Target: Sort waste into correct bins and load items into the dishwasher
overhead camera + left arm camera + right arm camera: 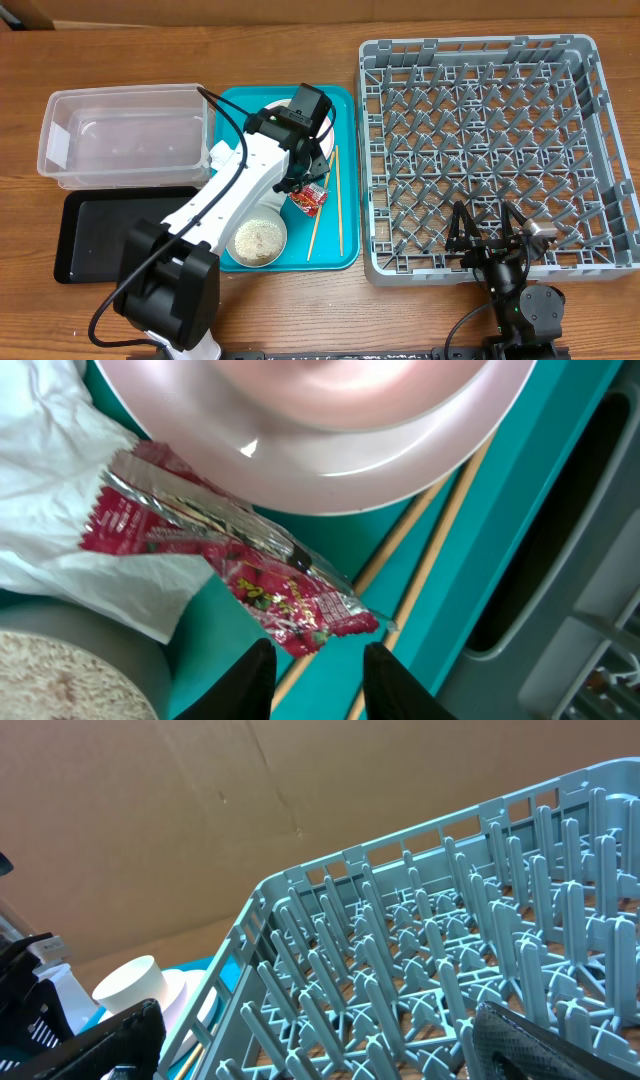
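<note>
Fingers of the left gripper point(318, 682) stand apart and empty, close over the near end of the small red printed snack wrapper point(230, 565). Wrapper lies on the teal serving tray point(540, 510), partly over crumpled white paper tissue point(50, 480), beside the round pale pink plate point(330, 430) and thin wooden chopsticks point(404, 541). Step in hand, by my judgement: picking up the wrapper for binning. Next move calls for closing on the foil edge clear of the chopsticks, then carriage to the clear deep plastic tub point(125, 135) or shallow black plastic tray point(110, 235). Right gripper point(487, 238) rests wide open, empty, at the near edge of the grey plastic dish rack point(480, 150).
</note>
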Action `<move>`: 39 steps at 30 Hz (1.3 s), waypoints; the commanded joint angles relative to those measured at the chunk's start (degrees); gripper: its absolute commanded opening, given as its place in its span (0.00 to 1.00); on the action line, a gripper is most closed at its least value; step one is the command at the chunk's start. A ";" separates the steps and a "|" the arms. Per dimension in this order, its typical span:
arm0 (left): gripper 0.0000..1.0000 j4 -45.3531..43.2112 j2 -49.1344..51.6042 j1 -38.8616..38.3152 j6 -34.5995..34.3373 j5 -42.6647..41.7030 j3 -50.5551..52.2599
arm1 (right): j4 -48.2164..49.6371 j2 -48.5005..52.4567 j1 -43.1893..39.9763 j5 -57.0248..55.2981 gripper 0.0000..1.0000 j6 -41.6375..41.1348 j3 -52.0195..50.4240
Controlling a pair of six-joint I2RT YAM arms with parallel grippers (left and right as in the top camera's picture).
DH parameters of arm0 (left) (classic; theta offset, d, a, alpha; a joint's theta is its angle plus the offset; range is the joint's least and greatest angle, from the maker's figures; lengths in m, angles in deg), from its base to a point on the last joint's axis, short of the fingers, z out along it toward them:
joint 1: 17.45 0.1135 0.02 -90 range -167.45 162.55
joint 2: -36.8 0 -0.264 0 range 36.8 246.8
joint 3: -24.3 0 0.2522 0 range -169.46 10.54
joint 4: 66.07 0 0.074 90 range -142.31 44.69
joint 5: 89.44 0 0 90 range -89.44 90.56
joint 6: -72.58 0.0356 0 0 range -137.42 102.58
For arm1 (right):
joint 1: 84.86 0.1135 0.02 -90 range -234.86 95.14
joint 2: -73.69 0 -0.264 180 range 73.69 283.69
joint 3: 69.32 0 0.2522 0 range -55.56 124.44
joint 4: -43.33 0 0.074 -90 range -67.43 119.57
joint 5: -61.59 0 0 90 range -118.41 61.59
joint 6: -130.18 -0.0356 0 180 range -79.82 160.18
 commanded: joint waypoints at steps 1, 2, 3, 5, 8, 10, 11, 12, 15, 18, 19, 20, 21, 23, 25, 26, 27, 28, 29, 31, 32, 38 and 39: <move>0.31 -0.17 0.83 -1.01 -4.76 1.01 -0.11 | 0.35 -0.42 -0.48 0.31 1.00 0.20 -0.59; 0.32 -0.20 0.83 -1.29 -4.92 1.05 -0.04 | 0.37 -0.42 -0.48 0.31 1.00 0.20 -0.59; 0.32 -0.24 0.85 -1.57 -4.92 1.20 0.04 | 0.35 -0.42 -0.48 0.31 1.00 0.17 -0.59; 0.34 -0.24 0.85 -2.19 -6.05 2.29 0.37 | 0.37 -0.42 -0.48 0.31 1.00 0.20 -0.59; 0.40 -0.20 0.85 -2.56 -7.82 4.76 0.81 | 0.37 -0.42 -0.48 0.31 1.00 0.17 -0.59; 0.45 -0.33 0.85 -2.93 -9.40 4.98 1.42 | 0.35 -0.42 -0.48 0.31 1.00 0.20 -0.59; 0.45 -0.52 0.85 -3.06 -9.90 4.98 1.70 | 0.35 -0.42 -0.48 0.31 1.00 0.20 -0.59; 0.47 -0.94 0.85 -3.06 -10.29 4.98 2.05 | 0.35 -0.42 -0.48 0.31 1.00 0.17 -0.59; 0.50 -3.80 0.85 -3.32 -10.43 5.01 3.72 | 0.35 -0.42 -0.48 0.31 1.00 0.20 -0.59; 0.49 -6.95 0.85 -3.69 -10.45 5.03 5.84 | 0.35 -0.42 -0.48 0.31 1.00 0.17 -0.59; 0.49 -7.69 0.85 -3.69 -10.43 5.11 6.25 | 0.35 -0.42 -0.48 0.31 1.00 0.17 -0.59; 0.49 -8.59 0.85 -3.72 -10.43 5.07 6.78 | 0.35 -0.42 -0.48 0.31 1.00 0.20 -0.59; 0.49 -9.40 0.85 -3.72 -10.45 5.03 7.32 | 0.35 -0.42 -0.48 0.31 1.00 0.20 -0.59; 0.48 -10.21 0.85 -3.69 -10.43 5.05 7.98 | 0.35 -0.42 -0.48 0.31 1.00 0.20 -0.59; 0.47 -10.27 0.85 -3.74 -10.43 5.49 8.39 | 0.37 -0.42 -0.48 0.31 1.00 0.20 -0.59; 0.47 -10.47 0.85 -3.98 -10.43 5.79 8.66 | 0.35 -0.42 -0.48 0.31 1.00 0.17 -0.59; 0.46 -10.95 0.85 -4.13 -10.45 6.23 9.05 | 0.35 -0.42 -0.48 0.31 1.00 0.17 -0.59; 0.46 -11.54 0.85 -4.24 -10.47 6.91 9.40 | 0.37 -0.42 -0.48 0.31 1.00 0.20 -0.59; 0.46 -12.22 0.85 -4.26 -10.45 7.39 9.77 | 0.35 -0.42 -0.48 0.31 1.00 0.17 -0.59; 0.46 -13.97 0.85 -4.52 -10.67 8.22 10.78 | 0.35 -0.42 -0.48 0.31 1.00 0.20 -0.59; 0.46 -15.87 0.85 -4.87 -10.88 8.31 12.02 | 0.37 -0.42 -0.48 0.31 1.00 0.20 -0.59; 0.49 -20.33 0.85 -5.29 -10.88 8.26 15.19 | 0.37 -0.42 -0.48 0.31 1.00 0.20 -0.59; 0.50 -20.70 0.85 -5.29 -10.88 8.48 15.52 | 0.35 -0.42 -0.48 0.31 1.00 0.20 -0.59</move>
